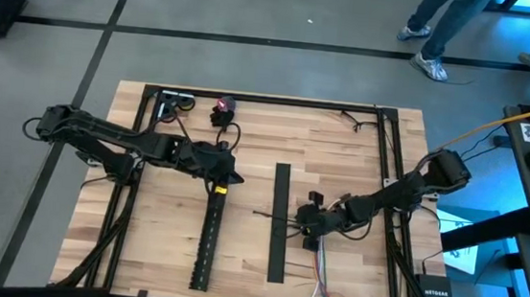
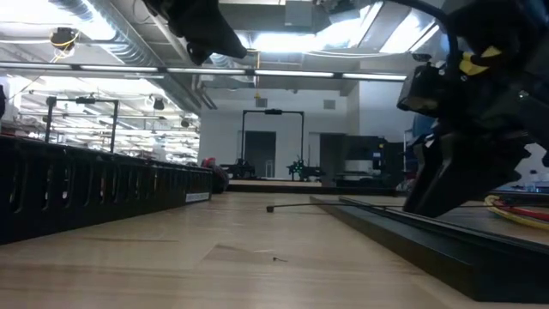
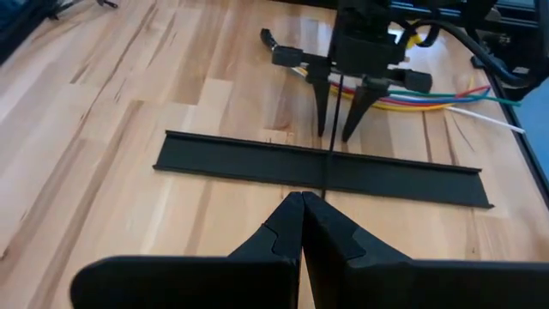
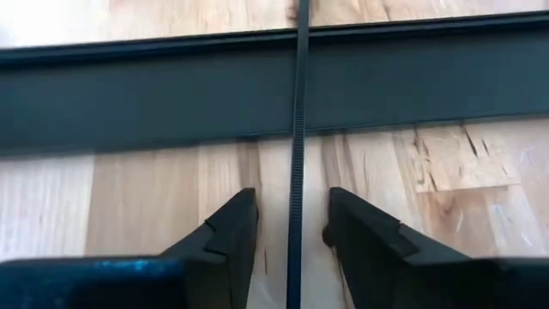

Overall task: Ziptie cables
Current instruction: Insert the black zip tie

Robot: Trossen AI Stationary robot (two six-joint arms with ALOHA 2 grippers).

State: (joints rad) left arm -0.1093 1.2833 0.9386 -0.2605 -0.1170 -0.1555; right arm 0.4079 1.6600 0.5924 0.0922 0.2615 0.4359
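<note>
We see the right gripper (image 4: 292,225) with fingers apart around a ziptie (image 4: 298,129) lying across the flat black strip (image 4: 171,94), beside the cables (image 3: 446,96). The left gripper (image 3: 302,199) is closed, empty.

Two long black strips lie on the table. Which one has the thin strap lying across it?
The flat, smooth black strip nearer the right pincer; the thin dark ziptie crosses it. The slotted black channel has none.

- Wooden table (image 1: 170,246), light planks, dark frame along its edges.
- Slotted channel (image 1: 209,240) left of centre.
- Flat cover (image 1: 283,184) mid-table; ziptie (image 1: 274,214) crosses it.
- Cables (image 1: 321,278) near the front edge.
</note>
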